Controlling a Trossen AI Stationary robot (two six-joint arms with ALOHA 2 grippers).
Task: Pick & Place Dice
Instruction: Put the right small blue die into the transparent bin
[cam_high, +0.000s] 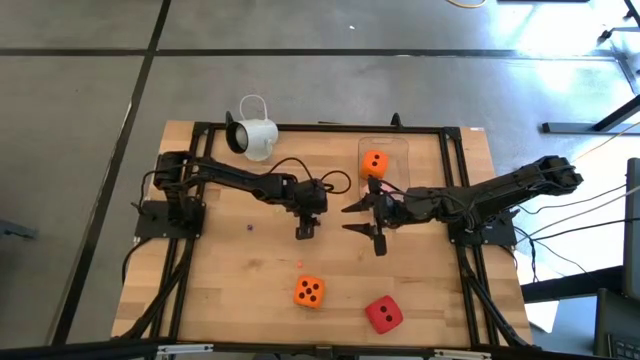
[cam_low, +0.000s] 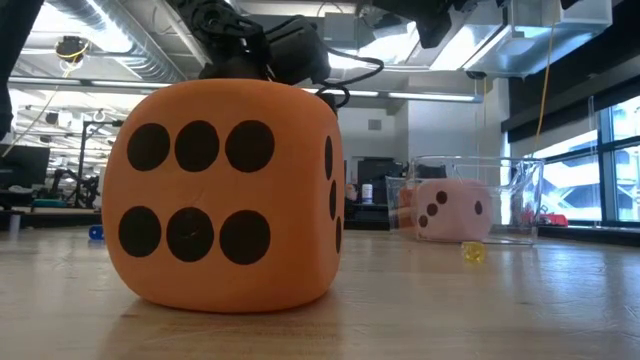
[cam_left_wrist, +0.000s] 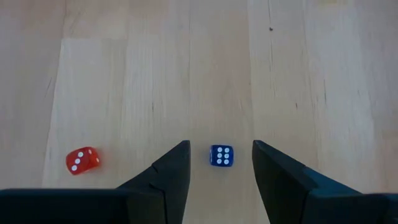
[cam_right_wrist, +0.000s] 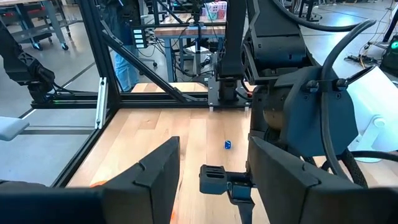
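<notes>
An orange die (cam_high: 309, 291) rests on the wood near the table's front edge and fills the low view (cam_low: 225, 195), six pips facing the camera. A red die (cam_high: 383, 314) lies to its right. Two more dice sit inside a clear box (cam_high: 400, 150) at the far middle; one is orange and the other pale pink. My left gripper (cam_high: 305, 228) hangs open over the table's middle, tipped downward (cam_left_wrist: 219, 144). My right gripper (cam_high: 365, 222) faces it from the right, open and higher (cam_right_wrist: 214, 146). Neither holds anything.
A tiny blue die (cam_left_wrist: 221, 155) lies on the wood just ahead of my left fingers, and a tiny red one (cam_left_wrist: 82, 160) lies to one side. A white mug-like camera (cam_high: 252, 138) stands at the far left. Black frame rails (cam_high: 300, 128) border the table.
</notes>
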